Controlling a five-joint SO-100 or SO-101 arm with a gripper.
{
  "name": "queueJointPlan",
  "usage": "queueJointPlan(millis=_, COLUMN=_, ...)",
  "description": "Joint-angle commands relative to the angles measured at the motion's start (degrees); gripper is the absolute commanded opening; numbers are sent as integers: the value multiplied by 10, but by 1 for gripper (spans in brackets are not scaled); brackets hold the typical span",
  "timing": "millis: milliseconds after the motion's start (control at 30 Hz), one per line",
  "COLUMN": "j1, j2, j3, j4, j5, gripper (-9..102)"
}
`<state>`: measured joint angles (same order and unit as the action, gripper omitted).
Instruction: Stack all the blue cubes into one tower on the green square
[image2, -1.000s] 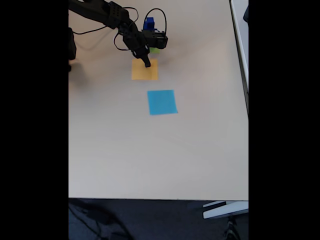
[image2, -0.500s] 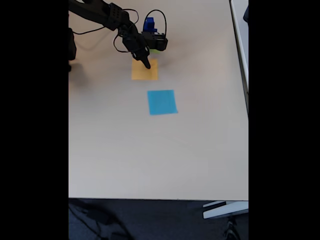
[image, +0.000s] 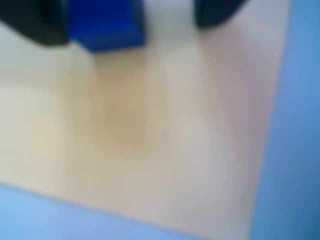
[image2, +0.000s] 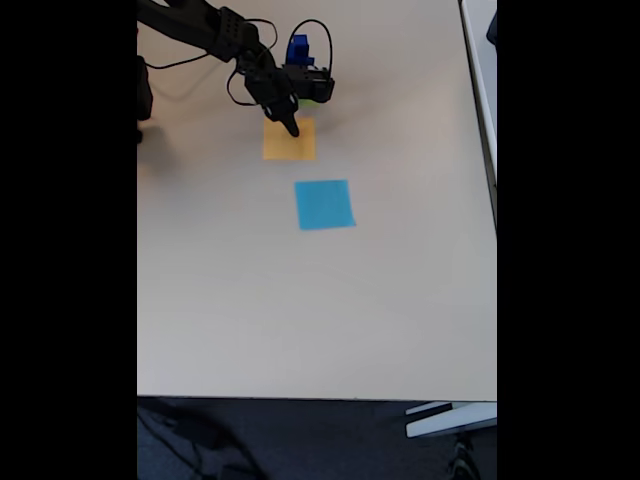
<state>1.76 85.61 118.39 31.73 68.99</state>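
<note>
Black two-finger gripper (image: 170, 20) stands open, a solid dark blue cube (image: 106, 25) against its left finger in the blurred wrist view
Beige table (image2: 300, 300) lies below; in the fixed view a flat orange paper square (image2: 290, 142) sits at the gripper's six o'clock, a yellow-green paper square (image2: 310, 100) edge peeking at its three o'clock, a light blue paper square (image2: 324, 204) farther toward six

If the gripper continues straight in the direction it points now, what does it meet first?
Probably the orange square: in the fixed view the gripper points down over its top edge. Height above the paper is unclear.
</note>
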Motion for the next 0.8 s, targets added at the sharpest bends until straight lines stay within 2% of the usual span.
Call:
queueJointPlan(millis=0, j1=4, j2=3, j3=0, j4=-7, j5=-1, gripper=11)
queueJointPlan(millis=767, j1=-2, j2=13, j3=-1, j4=-7, j5=6, gripper=2)
